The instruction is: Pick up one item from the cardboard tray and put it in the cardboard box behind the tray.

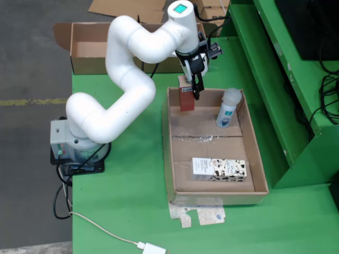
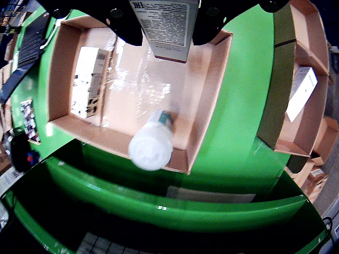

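My gripper (image 1: 195, 87) is shut on a red-brown carton (image 1: 186, 98) and holds it above the far left corner of the cardboard tray (image 1: 175, 159). In the gripper-mounted view the carton (image 2: 168, 26) sits between the two black fingers (image 2: 124, 24), its printed white face toward the camera. A white bottle with a blue label (image 1: 228, 108) stands in the tray's far right corner; it also shows in the gripper view (image 2: 152, 144). A black-and-white patterned carton (image 1: 219, 169) lies at the tray's near end. The open cardboard box (image 1: 87, 50) stands behind the tray at the table's far edge.
A white flat box (image 2: 302, 92) lies inside a cardboard box in the gripper view. A raised green shelf (image 1: 275, 79) runs along the right of the tray. Paper scraps (image 1: 198, 214) lie in front of the tray. A white cable (image 1: 106, 233) crosses the near table.
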`<action>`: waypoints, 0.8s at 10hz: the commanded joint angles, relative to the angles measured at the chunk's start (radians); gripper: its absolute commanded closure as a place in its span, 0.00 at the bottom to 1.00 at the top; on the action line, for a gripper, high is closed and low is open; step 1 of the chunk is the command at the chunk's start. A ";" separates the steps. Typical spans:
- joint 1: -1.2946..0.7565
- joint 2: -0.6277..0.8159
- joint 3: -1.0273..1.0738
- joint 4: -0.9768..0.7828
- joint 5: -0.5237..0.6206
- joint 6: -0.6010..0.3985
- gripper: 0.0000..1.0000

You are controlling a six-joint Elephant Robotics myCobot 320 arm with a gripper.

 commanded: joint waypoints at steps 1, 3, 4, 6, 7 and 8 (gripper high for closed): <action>0.127 0.531 -0.424 0.111 -0.110 0.076 1.00; 0.148 0.763 -0.867 0.328 -0.121 0.087 1.00; 0.205 0.883 -1.074 0.603 -0.190 0.046 1.00; 0.246 0.904 -1.074 0.630 -0.229 0.028 1.00; 0.273 0.912 -1.074 0.624 -0.251 0.022 1.00; 0.273 0.912 -1.074 0.624 -0.251 0.022 1.00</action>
